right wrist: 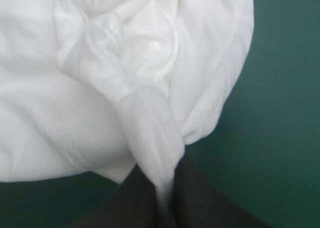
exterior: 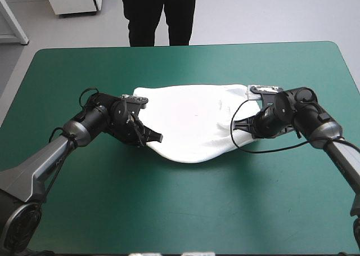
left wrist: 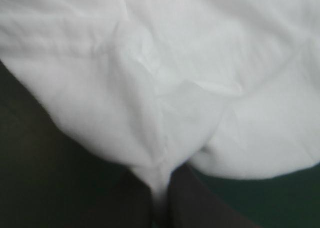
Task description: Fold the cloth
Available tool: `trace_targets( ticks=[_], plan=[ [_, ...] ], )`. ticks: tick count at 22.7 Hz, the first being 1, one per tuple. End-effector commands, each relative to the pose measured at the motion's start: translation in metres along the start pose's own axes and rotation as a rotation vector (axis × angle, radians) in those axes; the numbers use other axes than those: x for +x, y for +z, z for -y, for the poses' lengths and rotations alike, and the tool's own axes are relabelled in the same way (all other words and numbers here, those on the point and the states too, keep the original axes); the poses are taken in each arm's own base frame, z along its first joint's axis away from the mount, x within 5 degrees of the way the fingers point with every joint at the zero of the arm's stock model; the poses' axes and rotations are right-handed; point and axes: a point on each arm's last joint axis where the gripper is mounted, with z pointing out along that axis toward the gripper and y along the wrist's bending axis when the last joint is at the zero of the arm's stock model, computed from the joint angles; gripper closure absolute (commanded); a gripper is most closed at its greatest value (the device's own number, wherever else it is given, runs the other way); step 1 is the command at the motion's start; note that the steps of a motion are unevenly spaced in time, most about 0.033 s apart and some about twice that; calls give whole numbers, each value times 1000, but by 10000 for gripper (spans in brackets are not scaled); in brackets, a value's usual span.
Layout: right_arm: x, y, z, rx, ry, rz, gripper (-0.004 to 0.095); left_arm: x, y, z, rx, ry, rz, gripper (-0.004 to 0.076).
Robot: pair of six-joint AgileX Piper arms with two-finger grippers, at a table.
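Note:
The white T-shirt (exterior: 191, 121) lies spread across the middle of the teal-green table, held slack between both arms. At its left end my left gripper (exterior: 151, 137) is shut on a pinched fold of the T-shirt (left wrist: 150, 87); the cloth runs down between the black fingers (left wrist: 187, 198). My right gripper (exterior: 243, 125) is shut on the T-shirt's right end, where a twisted strip of T-shirt (right wrist: 150, 128) is drawn in between its black fingers (right wrist: 200, 198). Cloth hides only a small part of both fingertip pairs in the wrist views.
Bare teal-green cover (exterior: 185, 211) spreads in front of the T-shirt and behind it toward the far edge. Beyond the far edge stands a person (exterior: 160, 14), away from the tabletop.

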Motion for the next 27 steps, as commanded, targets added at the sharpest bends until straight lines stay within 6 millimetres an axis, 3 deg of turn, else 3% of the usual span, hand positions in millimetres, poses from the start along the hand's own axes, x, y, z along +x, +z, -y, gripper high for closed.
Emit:
trace_targets(
  ticks=[1, 6, 11, 15, 19, 24, 27],
  plan=[
    [-23, -28, -5, -21, -27, 156, 925, -19, -42, 4, -18, 38, 176, 734],
    [-56, -32, -2, -21, 22, 274, 925, -53, -57, -6, -62, 32, 287, 734],
    [-92, -23, 8, -2, 43, 340, 925, -93, -54, -28, -86, -27, 345, 734],
    [-131, -1, 18, 15, 62, 370, 925, -133, -38, -42, -111, -46, 391, 734],
    [-163, 48, 21, 25, 64, 339, 925, -170, -1, -52, -133, -44, 435, 734],
    [-175, 87, 23, 27, 83, 294, 925, -179, 46, -64, -139, -66, 371, 734],
    [-172, 91, 21, 10, 0, 257, 882, -179, 53, -66, -141, -60, 358, 720]
  ],
)
